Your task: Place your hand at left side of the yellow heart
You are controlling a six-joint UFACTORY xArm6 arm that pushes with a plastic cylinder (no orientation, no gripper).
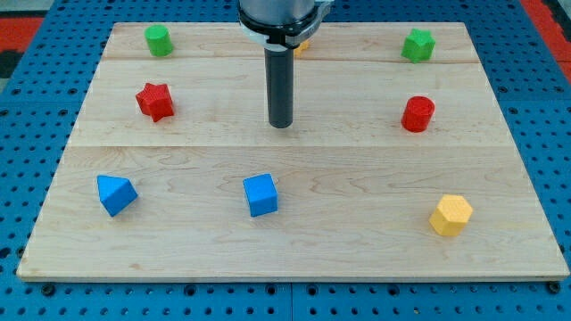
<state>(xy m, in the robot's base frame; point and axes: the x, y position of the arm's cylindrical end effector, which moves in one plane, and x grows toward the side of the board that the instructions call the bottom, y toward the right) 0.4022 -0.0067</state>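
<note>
1. Yellow heart (305, 46): you could see only a yellow sliver of it near the view's top edge of the table, peeking out to the view's right of the arm's housing. Too little showed to confirm its shape.
2. The wooden table (357, 250) filled most of the view and sat on a blue perforated base (27, 294).
3. The arm's grey housing (284, 16) came in from the view's top centre and covered most of that yellow block.
4. The tool was one straight dark rod (281, 85), so it had no parts to spread or press together, and it pinched nothing. My tip (282, 126) stood on bare wood, toward the view's bottom of the yellow sliver and slightly to its left, touching no block.
5. Blocks, as you saw them:
   - a yellow hexagon (451, 215) at the view's lower right
   - a blue cube (260, 194) below my tip
   - a blue wedge-like block (116, 193) at the lower left
   - a red star (155, 101) at mid left
   - a red cylinder (417, 114) at mid right
   - a green cylinder (158, 40) at the top left
   - a green block (417, 45) of unclear shape at the top right
</note>
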